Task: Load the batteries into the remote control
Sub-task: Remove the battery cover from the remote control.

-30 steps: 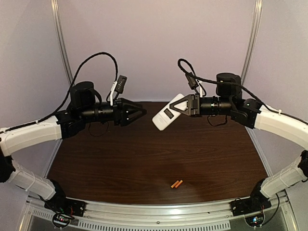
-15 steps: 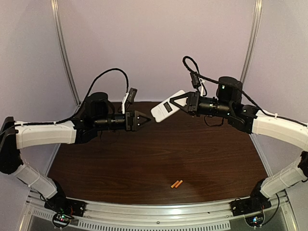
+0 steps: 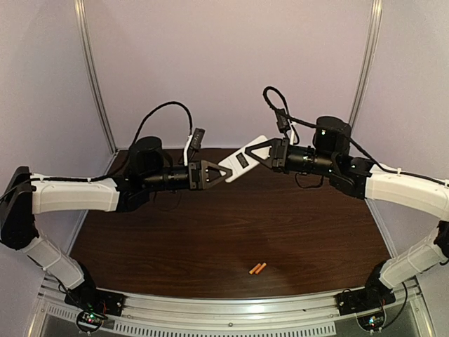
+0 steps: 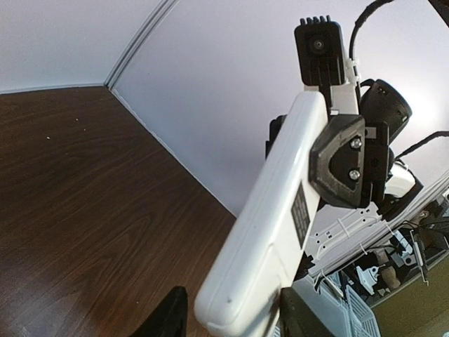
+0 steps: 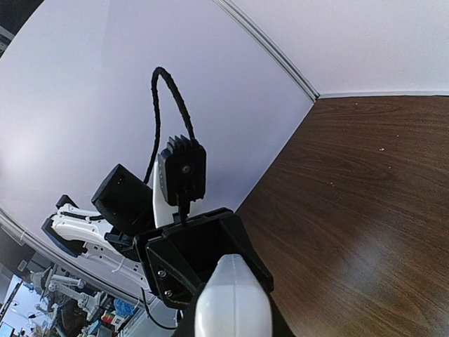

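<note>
From above, the left gripper [image 3: 223, 173] has travelled rightward since a second ago, when it hung well apart from the remote control [image 3: 237, 161] with its jaws spread wide. Now its narrowed tips meet the handset's lower-left end. The right gripper [image 3: 255, 152] is clenched on the upper-right end as before and has carried it slightly toward the back wall [image 3: 224, 63]. The remote is in the air over the far part of the table [image 3: 210, 232]. Its long axis slants from lower left up to upper right, and its white back with the dark slot faces the camera. The two orange batteries [image 3: 258, 268] lie touching side by side near the front edge, where they lay earlier, well apart from both grippers. The left wrist view gives what the overhead cannot: the remote [image 4: 266, 232] rises away from the lens, and its near end sits between the left fingers [image 4: 168, 317]. Whether they press on it or only straddle it I cannot tell. The right arm's finger [image 4: 340, 161] is clamped on the far half, below that arm's wrist camera [image 4: 319, 49]. The right wrist view shows only the remote's rounded end [image 5: 231, 298] pointing into the left gripper's black jaws [image 5: 203, 256], with the brown tabletop to the right.
</note>
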